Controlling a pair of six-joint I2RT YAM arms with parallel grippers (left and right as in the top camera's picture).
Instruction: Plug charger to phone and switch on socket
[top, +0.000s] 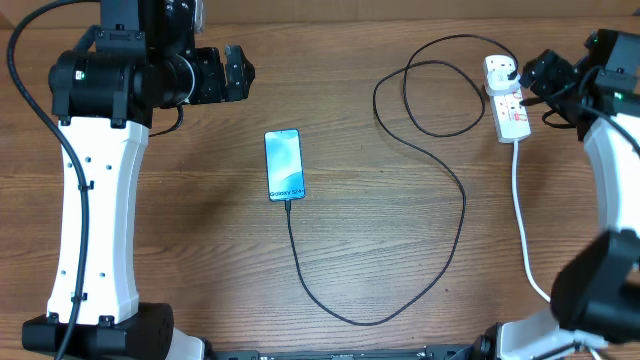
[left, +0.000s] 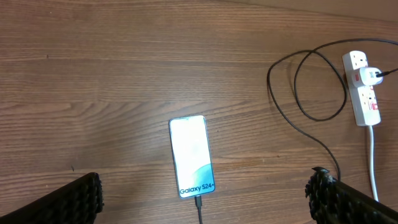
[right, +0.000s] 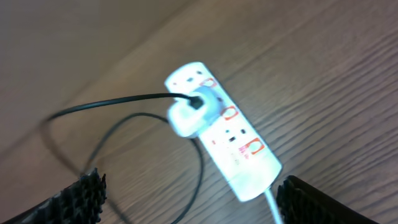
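Observation:
The phone (top: 284, 165) lies flat mid-table with its screen lit; it also shows in the left wrist view (left: 191, 155). The charger's thin black cable (top: 455, 240) runs from the phone's bottom edge, where its tip (left: 199, 202) sits in the port, loops right and up to a white plug (top: 498, 70) seated in the socket (top: 510, 105). My left gripper (top: 238, 72) is open and empty, up and left of the phone. My right gripper (top: 535, 75) is open and empty, just right of the socket's far end. The right wrist view shows the socket (right: 239, 146) and plug (right: 194, 112) between the open fingers (right: 193, 186).
The socket's thick white cord (top: 520, 210) runs down the right side toward the table's front edge. The black cable forms a loop (top: 430, 95) left of the socket and a wide curve (top: 380, 320) near the front. The right arm's base (top: 600, 285) stands at the lower right.

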